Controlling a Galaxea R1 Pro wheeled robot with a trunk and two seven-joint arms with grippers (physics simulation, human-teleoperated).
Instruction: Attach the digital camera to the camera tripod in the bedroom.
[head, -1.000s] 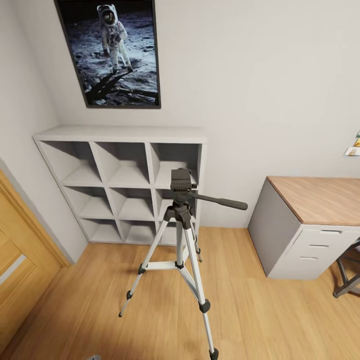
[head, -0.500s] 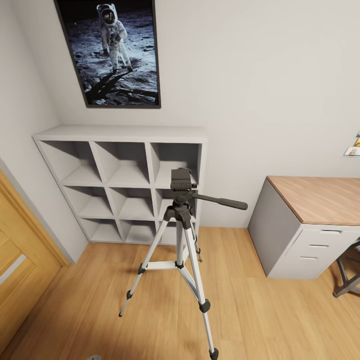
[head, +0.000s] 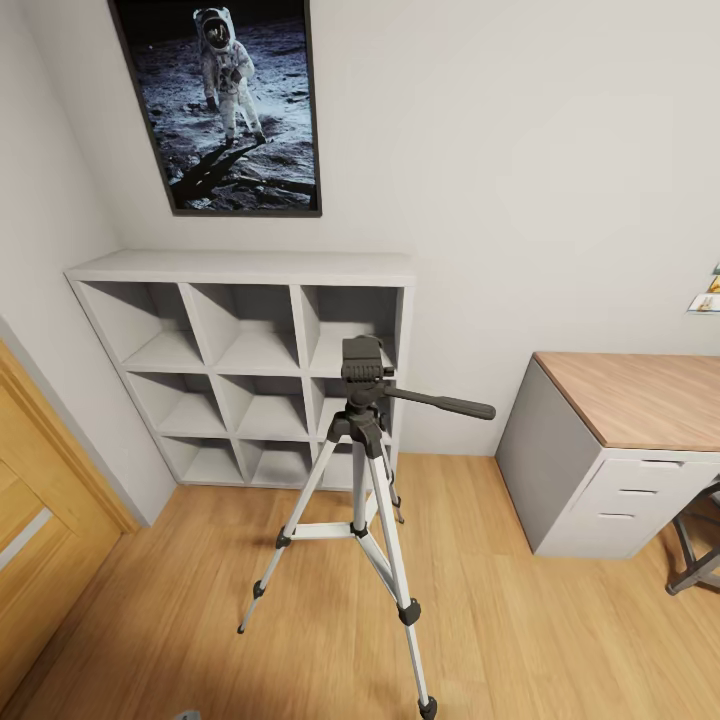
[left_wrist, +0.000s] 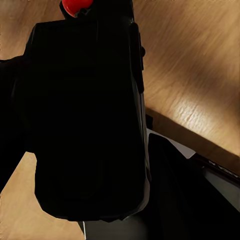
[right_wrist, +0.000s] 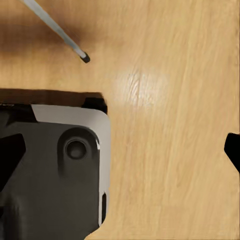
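While the camera tripod (head: 361, 470) stands on the floor (head: 520, 620) with its head bare, the left gripper, seemingly clamped on the digital camera (left_wrist: 85, 120), must next raise it onto that head.

The head camera looks forward and down into a room corner, taking in the tripod (head: 362, 470) mid-distance, the shelf (head: 245, 365) and picture (head: 225, 100) behind it, and the desk (head: 625, 440) at right. The left wrist camera sits tight against the black camera (left_wrist: 85, 120), plank floor (left_wrist: 200, 70) beyond. The right wrist camera faces straight down at the floor, close, catching a tripod foot (right_wrist: 85, 58). All three share the wood floor.
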